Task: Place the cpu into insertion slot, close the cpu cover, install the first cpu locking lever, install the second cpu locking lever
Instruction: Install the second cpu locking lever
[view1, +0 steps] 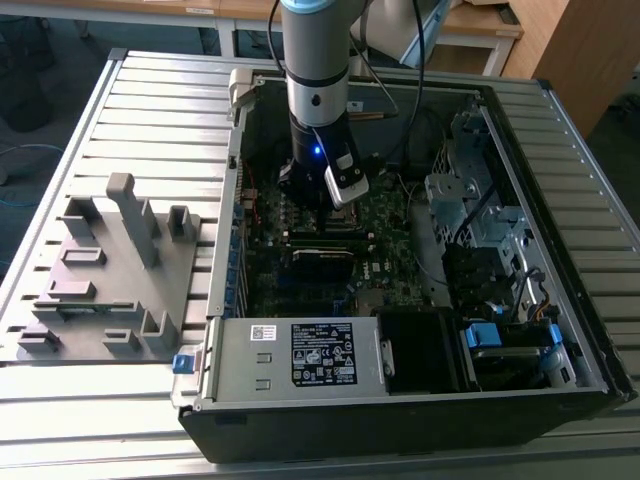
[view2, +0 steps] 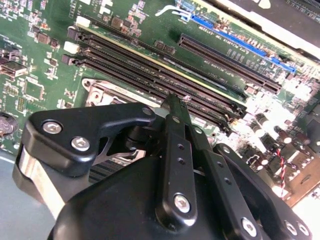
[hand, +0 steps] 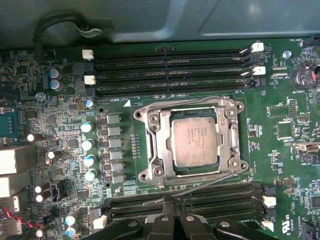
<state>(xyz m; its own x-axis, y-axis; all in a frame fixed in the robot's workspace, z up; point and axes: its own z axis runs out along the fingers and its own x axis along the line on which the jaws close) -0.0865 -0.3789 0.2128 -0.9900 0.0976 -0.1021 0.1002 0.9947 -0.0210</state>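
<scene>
Chip in, lid down, busy with the locking levers.

Cpu (hand: 195, 142) lying flat inside the insertion slot (hand: 145, 175), with the cpu cover (hand: 159, 145) folded down around it. Thin wire lever (hand: 210, 184) slanting along one side of the slot, seemingly not hooked down yet, so probably the first lever step. Gripper (view2: 174, 107) just beside the slot, jaws pressed together near the end of that wire; cannot tell if touching it. Calls for a slow, steady push to slip the wire under its hook. Open computer case (view1: 560, 130) on the worktop (view1: 150, 90), holding the green board (hand: 280, 100) around the slot, plus wires and metal bays well apart from the slot.
</scene>
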